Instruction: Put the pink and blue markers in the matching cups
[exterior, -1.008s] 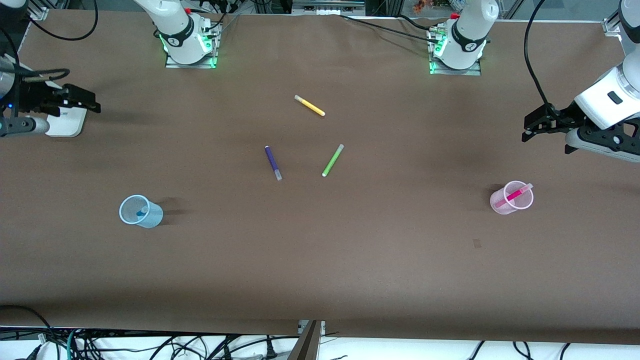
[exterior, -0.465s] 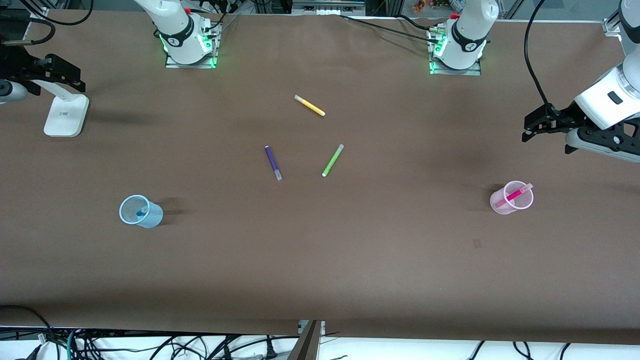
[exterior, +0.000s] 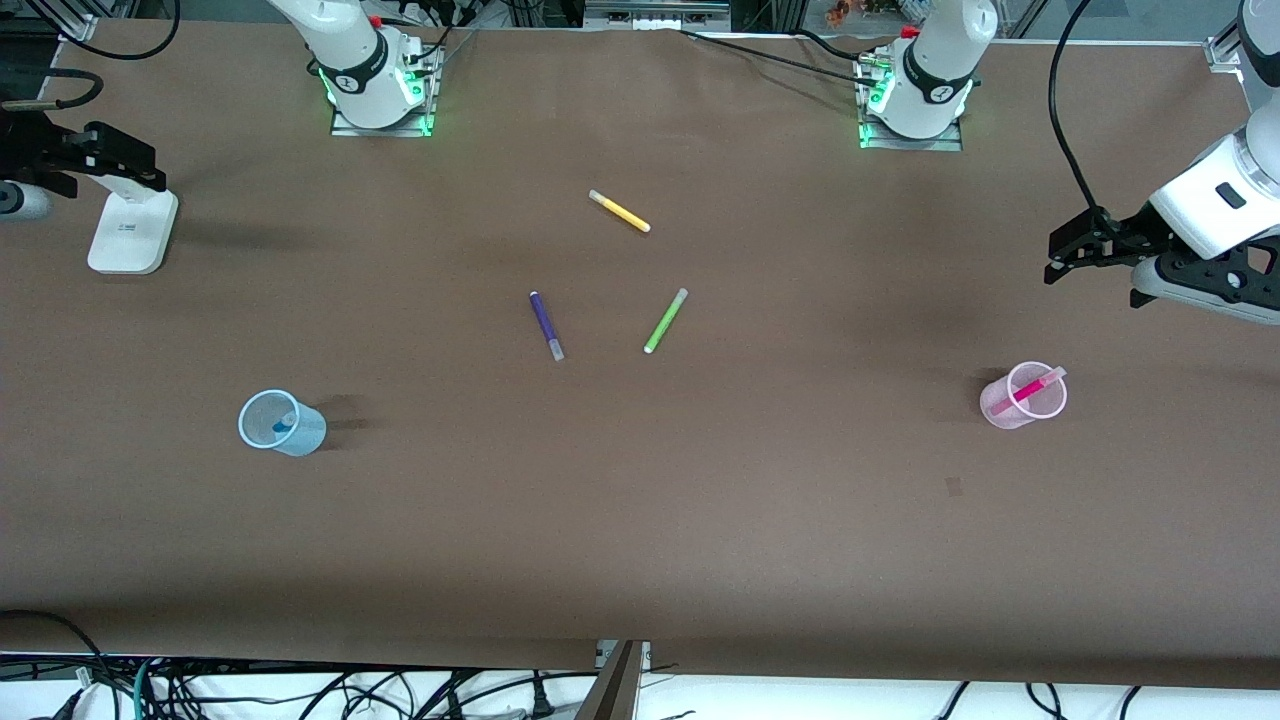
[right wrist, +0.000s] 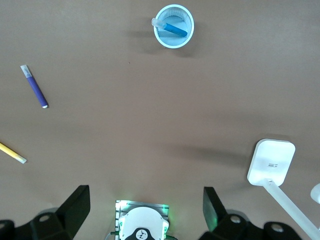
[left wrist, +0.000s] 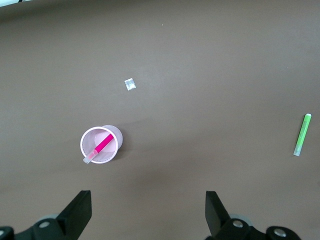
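The pink marker (exterior: 1028,390) stands slanted in the pale pink cup (exterior: 1002,410) toward the left arm's end of the table; both also show in the left wrist view, the marker (left wrist: 102,146) in the cup (left wrist: 116,136). The blue marker (exterior: 281,427) sits in the pale blue cup (exterior: 305,434) toward the right arm's end; the right wrist view shows the marker (right wrist: 174,28) in the cup (right wrist: 173,44). My left gripper (exterior: 1052,258) (left wrist: 146,200) is open and empty, up over the table beside the pink cup. My right gripper (exterior: 152,165) (right wrist: 145,195) is open and empty, up over the table's right-arm end.
A purple marker (exterior: 546,325), a lime-green marker (exterior: 665,320) and a yellow marker (exterior: 619,211) lie mid-table. A white stand (exterior: 130,230) stands under the right gripper. A small paper scrap (exterior: 953,487) lies nearer the front camera than the pink cup.
My right gripper has drawn back toward the table's end and the bases' side, uncovering the white stand. The left arm, cups and markers have not moved.
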Controlling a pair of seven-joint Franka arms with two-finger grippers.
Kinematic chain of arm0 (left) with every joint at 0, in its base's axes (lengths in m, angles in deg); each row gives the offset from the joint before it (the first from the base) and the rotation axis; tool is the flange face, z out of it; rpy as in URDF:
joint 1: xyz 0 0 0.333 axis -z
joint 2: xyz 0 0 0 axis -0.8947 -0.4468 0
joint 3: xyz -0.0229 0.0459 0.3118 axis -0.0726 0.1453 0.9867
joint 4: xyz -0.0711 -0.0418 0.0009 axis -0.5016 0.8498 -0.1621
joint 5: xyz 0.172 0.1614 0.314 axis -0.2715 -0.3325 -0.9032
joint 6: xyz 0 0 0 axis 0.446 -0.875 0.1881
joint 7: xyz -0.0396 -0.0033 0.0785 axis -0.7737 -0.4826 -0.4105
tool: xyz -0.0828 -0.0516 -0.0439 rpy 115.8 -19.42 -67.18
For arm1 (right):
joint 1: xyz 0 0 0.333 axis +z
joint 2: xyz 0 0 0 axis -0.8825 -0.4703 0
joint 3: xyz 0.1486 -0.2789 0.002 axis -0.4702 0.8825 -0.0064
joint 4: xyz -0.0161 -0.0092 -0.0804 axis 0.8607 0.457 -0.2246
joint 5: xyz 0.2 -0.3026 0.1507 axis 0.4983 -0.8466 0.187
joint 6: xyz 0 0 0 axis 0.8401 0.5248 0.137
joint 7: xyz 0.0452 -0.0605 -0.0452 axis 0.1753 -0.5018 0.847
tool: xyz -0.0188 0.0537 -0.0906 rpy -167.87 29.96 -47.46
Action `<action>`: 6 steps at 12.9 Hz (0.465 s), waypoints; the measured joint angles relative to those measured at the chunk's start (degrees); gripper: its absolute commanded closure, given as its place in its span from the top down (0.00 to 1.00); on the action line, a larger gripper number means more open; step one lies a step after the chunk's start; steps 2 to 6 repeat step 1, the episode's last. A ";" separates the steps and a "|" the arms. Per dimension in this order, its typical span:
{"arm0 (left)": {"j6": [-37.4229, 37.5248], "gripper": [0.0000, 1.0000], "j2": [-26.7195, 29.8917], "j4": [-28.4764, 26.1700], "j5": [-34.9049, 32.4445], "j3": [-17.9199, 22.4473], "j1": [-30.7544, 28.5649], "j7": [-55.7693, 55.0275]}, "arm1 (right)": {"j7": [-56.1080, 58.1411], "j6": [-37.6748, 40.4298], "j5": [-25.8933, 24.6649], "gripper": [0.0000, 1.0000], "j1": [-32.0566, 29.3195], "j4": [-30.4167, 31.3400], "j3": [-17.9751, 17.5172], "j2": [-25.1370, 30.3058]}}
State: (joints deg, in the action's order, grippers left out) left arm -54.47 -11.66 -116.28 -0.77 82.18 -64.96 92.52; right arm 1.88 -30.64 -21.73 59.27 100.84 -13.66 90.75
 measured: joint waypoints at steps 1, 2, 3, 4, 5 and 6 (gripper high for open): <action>0.03 1.00 0.00 0.00 0.00 0.00 0.00 0.00 | 0.00 0.01 0.00 1.00 0.00 -0.13 0.00 -0.08; 0.03 1.00 0.00 0.00 0.00 0.00 0.00 0.00 | 0.00 0.01 0.00 1.00 0.00 -0.13 0.00 -0.08; 0.03 1.00 0.00 0.00 0.00 0.00 0.00 0.00 | 0.00 0.01 0.00 1.00 0.00 -0.13 0.00 -0.08; 0.03 1.00 0.00 0.00 0.00 0.00 0.00 0.00 | 0.00 0.01 0.00 1.00 0.00 -0.13 0.00 -0.08; 0.03 1.00 0.00 0.00 0.00 0.00 0.00 0.00 | 0.00 0.01 0.00 1.00 0.00 -0.13 0.00 -0.08; 0.03 1.00 0.00 0.00 0.00 0.00 0.00 0.00 | 0.00 0.01 0.00 1.00 0.00 -0.13 0.00 -0.08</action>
